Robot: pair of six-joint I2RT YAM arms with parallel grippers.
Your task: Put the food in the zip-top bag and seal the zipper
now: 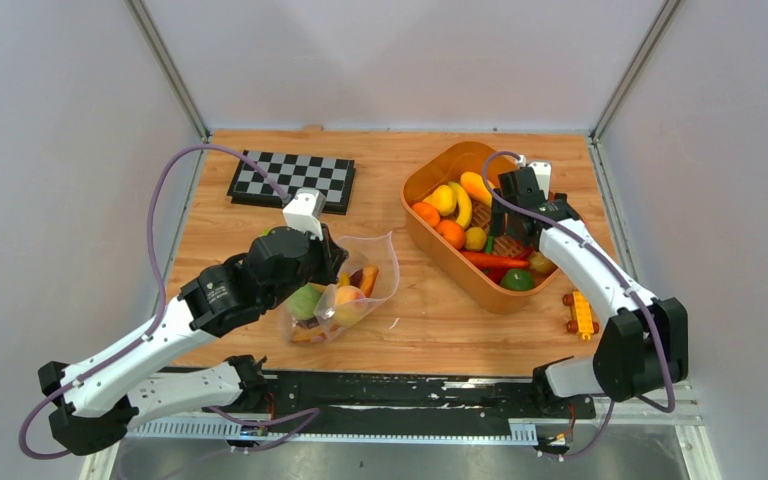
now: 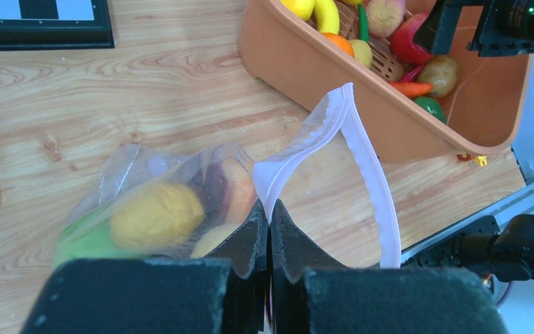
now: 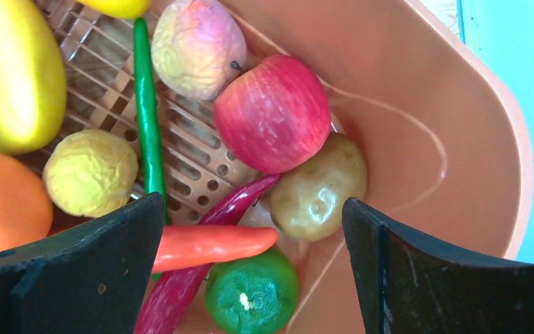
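The clear zip-top bag [image 1: 352, 285] lies on the table left of centre, its mouth gaping open. Inside it are a yellow fruit [image 2: 156, 216], a green fruit [image 2: 87, 240], a peach [image 1: 348, 300] and a maroon slice [image 2: 212, 184]. My left gripper [image 2: 270, 209] is shut on the bag's mouth edge, pinching the whitish zipper [image 2: 368, 174] strip where it starts. My right gripper [image 3: 254, 205] hangs open over the orange tub [image 1: 430, 235], with nothing between its fingers. Below it lie a red apple [image 3: 272, 113], a potato [image 3: 318, 186], a green lime [image 3: 252, 292] and an orange chilli [image 3: 208, 245].
A checkerboard [image 1: 293, 180] lies at the back left. A small wheeled block toy [image 1: 581, 312] sits right of the tub, near the right arm. In the tub are also bananas [image 1: 457, 200] and oranges [image 1: 450, 233]. Metal posts frame the table's back corners.
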